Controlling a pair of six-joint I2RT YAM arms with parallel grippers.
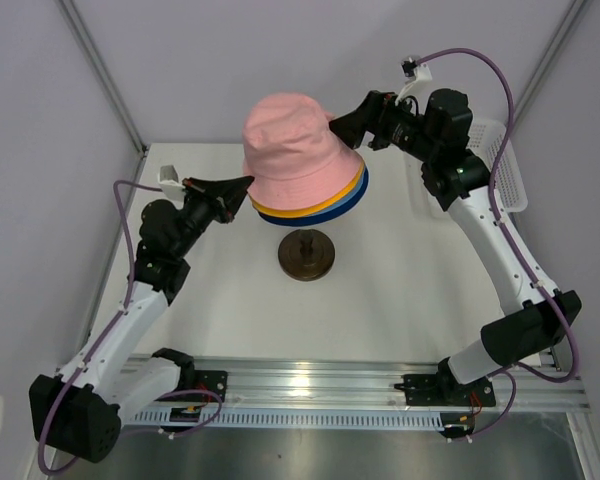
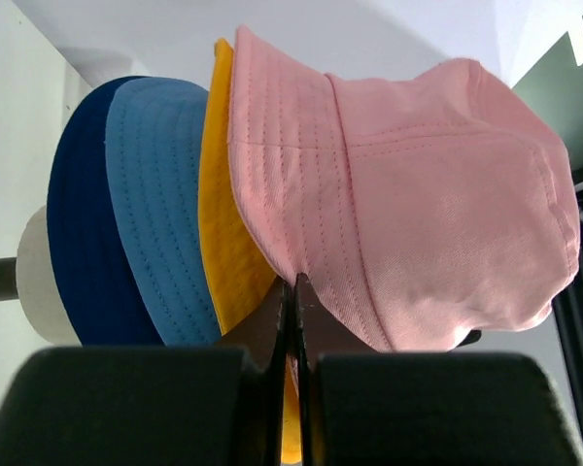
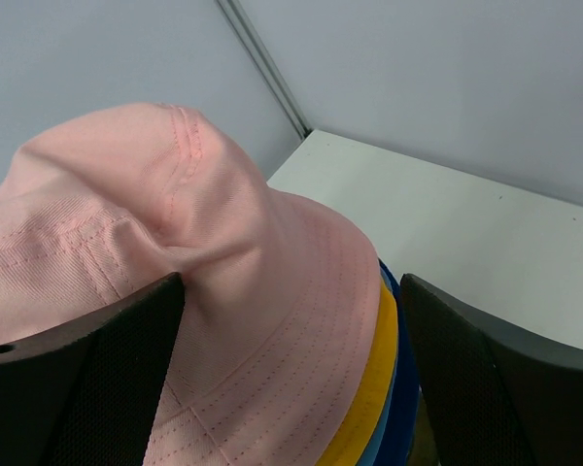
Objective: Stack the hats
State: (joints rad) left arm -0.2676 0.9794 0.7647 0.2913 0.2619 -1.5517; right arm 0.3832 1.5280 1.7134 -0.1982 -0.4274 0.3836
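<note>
Four hats sit stacked on the stand: the pink hat (image 1: 292, 145) on top, then the yellow-orange (image 1: 332, 198), light blue (image 1: 348, 197) and dark blue (image 1: 360, 190) brims under it. In the left wrist view the pink hat (image 2: 418, 194), yellow-orange hat (image 2: 223, 233), light blue hat (image 2: 160, 194) and dark blue hat (image 2: 78, 223) show edge on. My left gripper (image 1: 244, 184) (image 2: 293, 283) is shut, its tips pinching the edge of the pink brim. My right gripper (image 1: 342, 125) (image 3: 291, 291) is open, its fingers astride the pink brim (image 3: 272, 320) at the far right side.
The cream mannequin head (image 2: 37, 282) shows under the hats, and its dark round base (image 1: 307, 255) stands mid-table. A white mesh basket (image 1: 508, 160) lies at the right, behind the right arm. Grey walls close the back and sides.
</note>
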